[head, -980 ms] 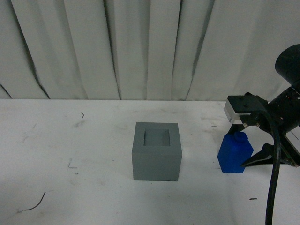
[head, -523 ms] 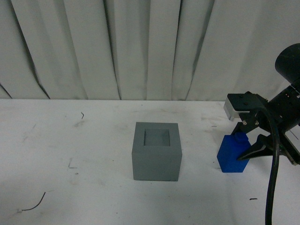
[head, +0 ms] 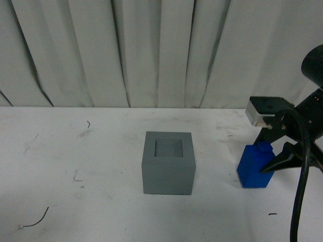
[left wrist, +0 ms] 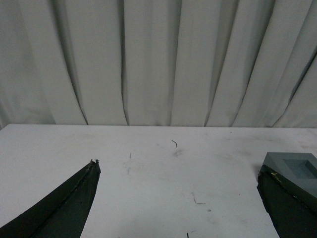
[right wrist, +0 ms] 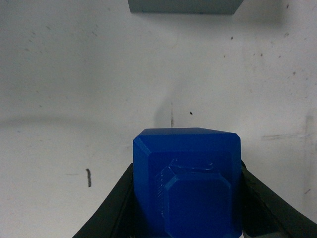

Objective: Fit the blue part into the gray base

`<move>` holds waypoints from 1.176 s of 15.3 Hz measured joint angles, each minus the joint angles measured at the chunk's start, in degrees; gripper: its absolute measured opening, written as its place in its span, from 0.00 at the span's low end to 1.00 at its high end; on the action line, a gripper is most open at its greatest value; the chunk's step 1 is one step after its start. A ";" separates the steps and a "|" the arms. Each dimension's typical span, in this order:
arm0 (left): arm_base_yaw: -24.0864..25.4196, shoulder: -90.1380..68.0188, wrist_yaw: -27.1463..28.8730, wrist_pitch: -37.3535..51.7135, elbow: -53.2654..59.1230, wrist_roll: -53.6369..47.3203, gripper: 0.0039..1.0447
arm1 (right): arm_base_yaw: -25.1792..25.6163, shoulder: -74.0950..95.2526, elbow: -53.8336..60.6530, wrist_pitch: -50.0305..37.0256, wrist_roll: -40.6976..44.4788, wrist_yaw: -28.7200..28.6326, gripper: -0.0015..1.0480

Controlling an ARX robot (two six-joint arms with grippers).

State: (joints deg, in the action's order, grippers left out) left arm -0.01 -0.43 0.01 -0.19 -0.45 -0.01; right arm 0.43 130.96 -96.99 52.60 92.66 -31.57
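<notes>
Blue part (head: 255,170): upright near the counter's (head: 75,151) right edge, well apart from the mid-counter gray base (head: 168,164).
Right end effector (right wrist: 187,214): clamped on blue part.
Left end effector (left wrist: 178,172): spread wide.

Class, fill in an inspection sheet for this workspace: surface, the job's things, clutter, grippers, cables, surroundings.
Surface: white table, scuffed, with dark specks.
Job's things: gray base mid-table, upright, recess empty; blue part stands on the table to its right in the front view, apart from it.
Clutter: thin dark curled strand near the table's front left; a smaller one near the back left.
Grippers: right gripper closed on the blue part's sides; left gripper open, holding nothing.
Cables: black cable hangs beside the right gripper.
Surroundings: pleated pale curtain behind the table.
</notes>
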 joint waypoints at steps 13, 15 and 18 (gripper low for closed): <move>0.00 0.00 0.00 0.02 0.00 0.02 0.94 | -18.05 -1.55 -10.47 -1.68 -23.02 -0.96 0.45; 0.00 0.00 0.00 0.00 0.00 0.02 0.94 | -18.51 -1.62 -9.97 -2.73 -24.35 -1.07 0.45; 0.00 0.00 0.00 0.00 0.00 0.02 0.94 | -19.19 -1.77 -8.79 -3.41 -25.44 0.09 0.45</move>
State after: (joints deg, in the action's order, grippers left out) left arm -0.01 -0.43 0.01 -0.19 -0.45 0.01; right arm -18.76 129.19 -105.78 49.19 67.22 -31.48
